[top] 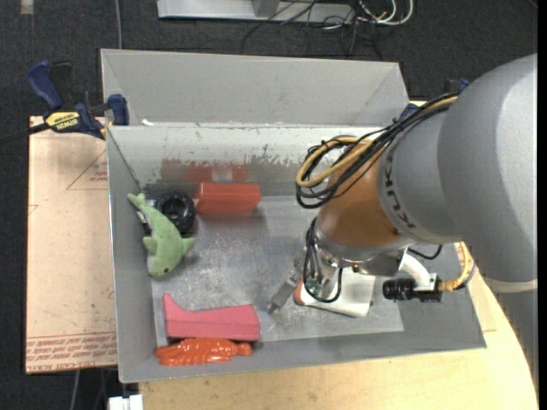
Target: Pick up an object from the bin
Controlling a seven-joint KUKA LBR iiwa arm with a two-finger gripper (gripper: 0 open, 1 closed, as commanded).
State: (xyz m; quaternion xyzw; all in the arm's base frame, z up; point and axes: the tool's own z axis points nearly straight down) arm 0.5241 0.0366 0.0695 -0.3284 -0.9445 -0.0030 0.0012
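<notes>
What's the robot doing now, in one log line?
gripper: low in grey metal bin, right half | leftward: pink wedge-shaped block | held: cannot tell

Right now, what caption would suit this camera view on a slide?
Gripper low by a white thing in the bin; green plush and pink block lie left.

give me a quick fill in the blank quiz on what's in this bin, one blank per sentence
1. The plush toy on the left side of the bin is ____ in colour.
2. The round thing right beside it is ____.
3. The block just behind the orange toy is ____.
4. The gripper hangs in the view's ____ half of the bin.

Missing words: green; black; pink; right.
</notes>
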